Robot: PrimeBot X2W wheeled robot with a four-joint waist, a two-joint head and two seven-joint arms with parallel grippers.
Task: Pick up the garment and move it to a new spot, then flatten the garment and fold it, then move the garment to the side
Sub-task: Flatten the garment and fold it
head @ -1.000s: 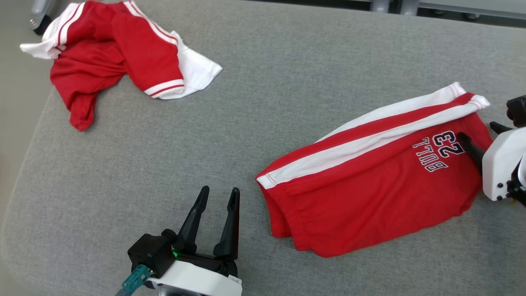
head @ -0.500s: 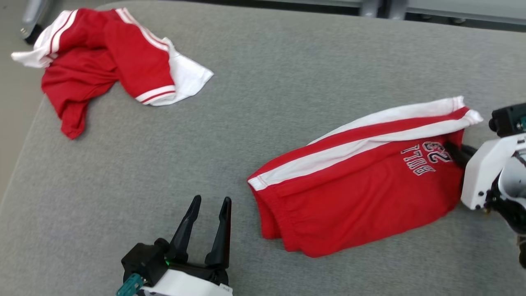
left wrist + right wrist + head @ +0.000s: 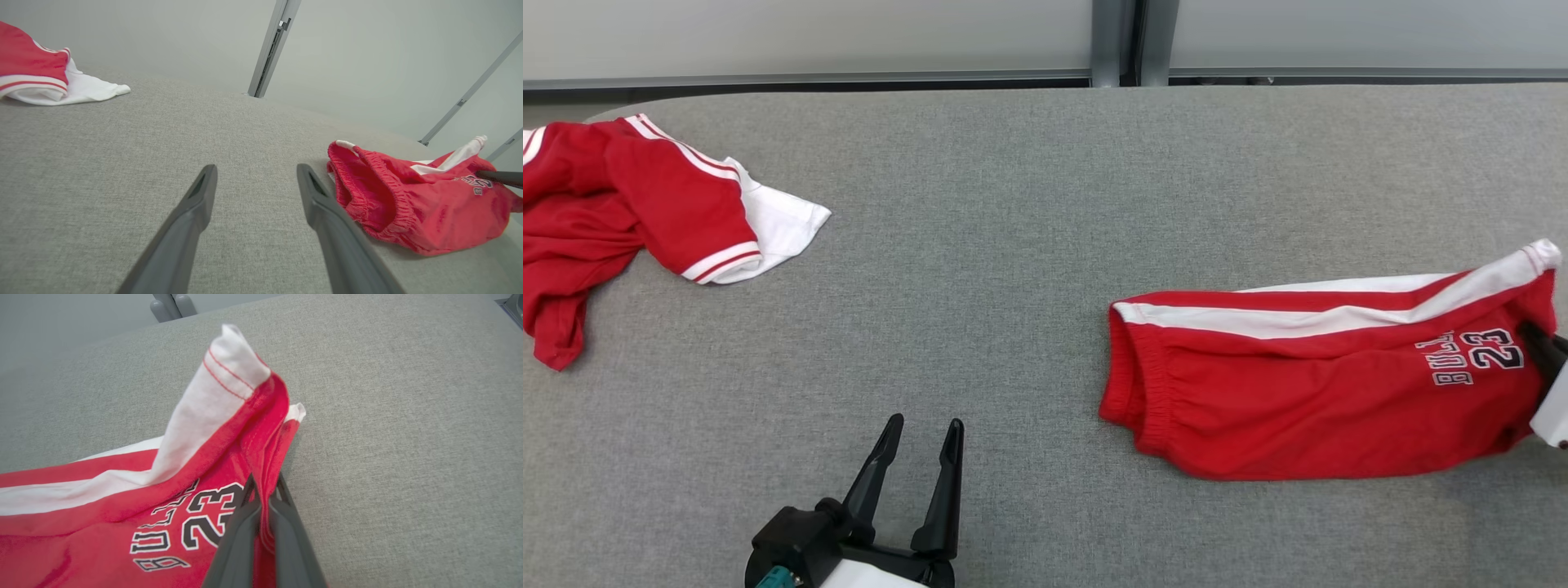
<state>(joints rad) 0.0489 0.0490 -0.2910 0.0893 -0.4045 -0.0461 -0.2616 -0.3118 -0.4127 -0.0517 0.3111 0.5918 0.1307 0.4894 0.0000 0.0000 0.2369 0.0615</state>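
Firmly, the right hand (image 3: pixel 264 488) pinched the leg hem of the red shorts (image 3: pixel 102 490) between pressed-together fingers (just beside the printed 23), holding that corner raised off the bench (image 3: pixel 408 437) near its right edge. The rest of the shorts lay flat, waistband toward the middle. The left hand (image 3: pixel 923 425) hovered by the front edge, fingers spread, holding nothing. A crumpled red-and-white garment (image 3: pixel 621 196) lay at the far left corner.

Soft matt knit shorts (image 3: pixel 1307 408), coarse grey woven table cover (image 3: pixel 1029 245)
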